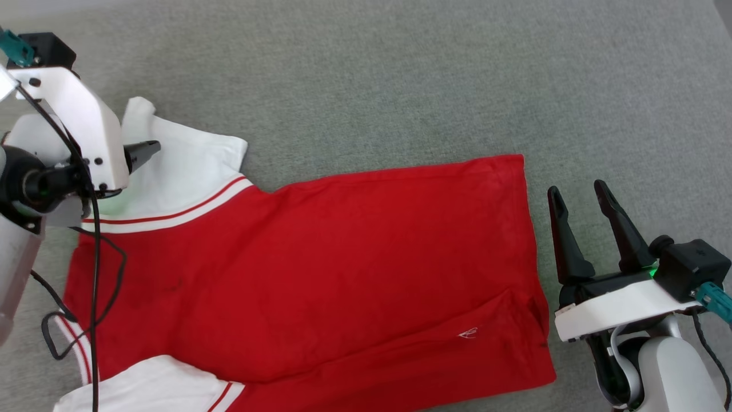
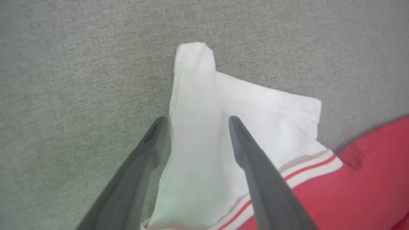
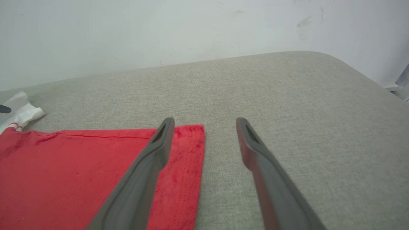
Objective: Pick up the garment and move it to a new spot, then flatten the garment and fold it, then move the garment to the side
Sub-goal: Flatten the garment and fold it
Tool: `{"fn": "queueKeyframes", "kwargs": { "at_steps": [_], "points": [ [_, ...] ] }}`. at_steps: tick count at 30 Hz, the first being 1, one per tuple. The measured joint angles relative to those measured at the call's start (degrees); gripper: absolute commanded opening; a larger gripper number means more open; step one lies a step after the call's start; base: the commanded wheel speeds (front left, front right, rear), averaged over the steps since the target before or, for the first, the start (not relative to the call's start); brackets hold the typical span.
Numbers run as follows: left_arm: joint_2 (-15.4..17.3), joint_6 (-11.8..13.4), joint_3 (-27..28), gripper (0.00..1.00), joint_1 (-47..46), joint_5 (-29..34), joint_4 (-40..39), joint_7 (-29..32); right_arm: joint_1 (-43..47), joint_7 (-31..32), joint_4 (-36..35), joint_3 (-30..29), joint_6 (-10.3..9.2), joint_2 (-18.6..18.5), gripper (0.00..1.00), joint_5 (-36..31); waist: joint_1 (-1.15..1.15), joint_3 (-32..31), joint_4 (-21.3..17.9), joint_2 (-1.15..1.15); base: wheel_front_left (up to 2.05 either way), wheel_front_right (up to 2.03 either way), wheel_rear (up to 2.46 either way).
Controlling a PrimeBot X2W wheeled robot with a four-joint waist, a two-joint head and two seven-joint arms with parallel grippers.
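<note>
Since the head view looks almost straight down, all we get of the surface there is a flat grey tabletop (image 1: 400,68) with a woven, slightly fuzzy cloth cover. The right wrist view adds the room: the tabletop ends in a rounded, padded-looking corner, and behind it stands a plain white wall (image 3: 159,32) with a few faint scuffs.

The garment (image 1: 354,257) lies spread out flat on the tabletop, with the sleeves toward the robot's left and the hem toward its right. The body is soft red knit with shallow creases and a tiny white mark (image 1: 468,333) near the hem. The short sleeves are white, joined on by red-white striped trim (image 1: 171,214).

The left wrist view gives us what the head view hides. The far sleeve (image 2: 255,108) has its outer edge doubled over into a narrow flap. The left gripper (image 2: 197,119) hangs over it with its fingers spread, one over grey cloth and one over white. We can't tell whether they touch.

The right gripper (image 1: 577,189) sits just beside the hem, fingers wide apart and holding nothing. From its own wrist view, one finger lines up over the hem's red corner and the other over bare tabletop.
</note>
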Motion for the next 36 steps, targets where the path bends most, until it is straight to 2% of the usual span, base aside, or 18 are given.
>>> {"fn": "queueKeyframes", "kwargs": {
  "at_steps": [5, 8, 9, 11, 18, 21, 30, 36],
  "points": [
    [0.78, 0.78, -1.51, 1.0, -2.35, -0.09, 1.05, 6.23, -0.96, -0.56, 1.83, 0.29, 0.0, 0.14, 1.0, 1.3, 0.0, 2.35, -1.44, 0.0, 0.0, 0.0, 0.0],
    [1.24, 1.02, -2.71, 1.0, -3.56, 0.68, 1.49, 8.01, -1.21, -0.79, 2.78, 0.53, 0.0, 0.19, 1.0, 2.24, -0.01, 3.28, -2.07, 0.0, 0.0, 0.0, 0.0],
    [1.02, 1.31, -2.83, 0.7, -3.69, 0.44, 1.72, 8.81, -1.34, -0.83, 3.09, 0.53, 0.0, 0.21, 1.0, 2.6, -0.01, 3.55, -2.21, 0.0, 0.0, 0.0, 0.0],
    [0.9, 1.47, -3.22, 0.0, -4.29, 0.53, 2.08, 9.73, -1.94, -0.85, 3.55, 0.47, 0.0, 0.21, 1.0, 3.27, -0.02, 4.02, -2.39, 0.0, 0.0, 0.0, 0.0],
    [-0.33, 1.23, -3.49, 0.0, -4.96, 0.62, 3.86, 9.01, -3.73, 1.19, 5.0, 0.25, 0.0, 0.15, 1.0, 5.69, -0.03, 4.41, -2.59, 0.0, 0.0, 0.0, 0.0],
    [-0.88, 0.62, -3.74, 0.0, -4.83, 1.0, 4.69, 7.03, -4.92, 5.04, 6.16, 0.6, 0.0, -1.78, 1.0, 8.26, -0.02, 3.63, -2.21, 0.0, 0.0, 0.0, 0.0],
    [-4.38, -1.88, -4.68, 0.0, -4.63, 2.02, 3.31, 1.32, -12.38, 25.92, 10.46, 4.45, 0.0, -12.6, 1.0, 16.27, -0.01, 0.96, 1.68, 0.0, 0.0, 0.0, 0.0],
    [-5.97, -2.76, -5.28, 0.0, -5.78, 3.57, 0.07, -1.55, -18.42, 37.47, 11.43, 8.9, 0.0, -17.27, 1.0, 19.69, -0.01, 0.67, 5.61, 0.0, 0.0, 0.0, 0.0]
  ]
}}
